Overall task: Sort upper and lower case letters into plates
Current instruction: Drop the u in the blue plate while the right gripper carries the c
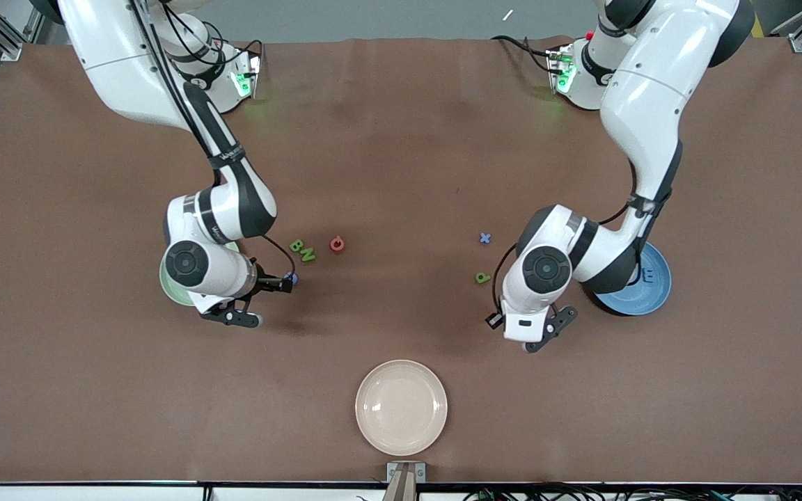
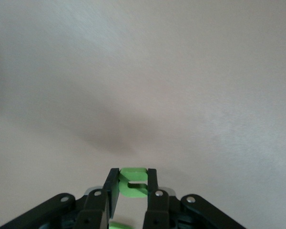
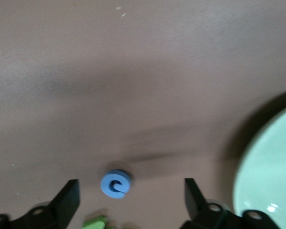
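The left gripper (image 2: 133,183) hangs over bare worktop (image 1: 401,139) between the green letter p (image 1: 482,277) and the sky blue plate (image 1: 651,292), its fingers (image 2: 152,183) pinching a small green letter (image 2: 133,182) by its edges. That grip keeps the piece from twisting; I judge it is meant for the sky blue plate just beside the arm, where a pale blue letter E (image 1: 649,274) already lies, toward the left arm's end of the worktop.

The right gripper (image 3: 132,198) sits low over the worktop beside the mint green plate (image 1: 168,289), its fingers (image 3: 69,198) spread wide. A blue letter e (image 3: 116,183) lies flat on the worktop between them, touching neither finger, so nothing is held there. The plate's rim shows close beside that gripper in the right wrist view, most of it hidden under the arm in the front view.

5 loose letters wait near the middle of the worktop: a green B (image 1: 296,245) and green N (image 1: 308,255) touching or nearly so, a red letter (image 1: 337,243) just beside them, a blue x (image 1: 485,238), and the green p nearer the front edge than the x. The cream plate (image 1: 401,407) by the front edge holds nothing, and I judge it no part of the sorting.
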Controlling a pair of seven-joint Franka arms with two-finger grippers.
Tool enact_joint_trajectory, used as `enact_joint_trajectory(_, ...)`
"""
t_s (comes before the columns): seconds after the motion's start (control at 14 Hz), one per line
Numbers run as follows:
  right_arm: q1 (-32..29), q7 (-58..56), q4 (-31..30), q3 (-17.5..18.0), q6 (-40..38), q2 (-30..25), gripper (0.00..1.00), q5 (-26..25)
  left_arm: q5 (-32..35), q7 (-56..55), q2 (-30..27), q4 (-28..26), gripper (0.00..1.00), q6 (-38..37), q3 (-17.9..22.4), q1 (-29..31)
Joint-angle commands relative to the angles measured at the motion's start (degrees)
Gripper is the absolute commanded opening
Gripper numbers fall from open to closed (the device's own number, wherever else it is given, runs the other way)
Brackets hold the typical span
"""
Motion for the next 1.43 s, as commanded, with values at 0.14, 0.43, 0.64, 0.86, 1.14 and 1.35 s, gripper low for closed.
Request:
enact_joint_trajectory(0.14,2.85,3.77,-5.84,-0.20,10.62,0.67,1.00,0.71,0.40,16.78,-13.77,-18.10,0.13,-0.19,-0.43,7.38)
enact_joint_trajectory(0.43,3.64,3.86,-8.21,-0.11,11.87,0.23,0.80,0.71,0.66,35.25,-20.81,-28.84,0.12,0.69,-0.43,13.89)
enact_joint_trajectory(0.64,4.17,3.95,-8.66,-0.20,11.87,0.05,0.58,0.71,0.75,45.79,-23.63,-35.34,0.11,5.76,-0.52,19.07)
enact_joint_trajectory(0.86,4.44,4.91,-8.66,-0.11,11.78,0.05,0.29,0.71,0.75,59.15,-23.46,-39.31,0.12,12.18,-0.43,24.61)
enact_joint_trajectory(1.14,3.91,4.91,-8.57,-0.20,11.17,-0.21,0.00,0.71,0.84,67.18,-21.27,-40.99,0.12,17.65,-0.43,28.05)
enact_joint_trajectory(1.35,2.34,4.04,-7.87,-0.38,7.67,-2.05,0.00,0.71,1.80,67.36,-20.03,-41.60,0.12,18.97,-0.35,28.23)
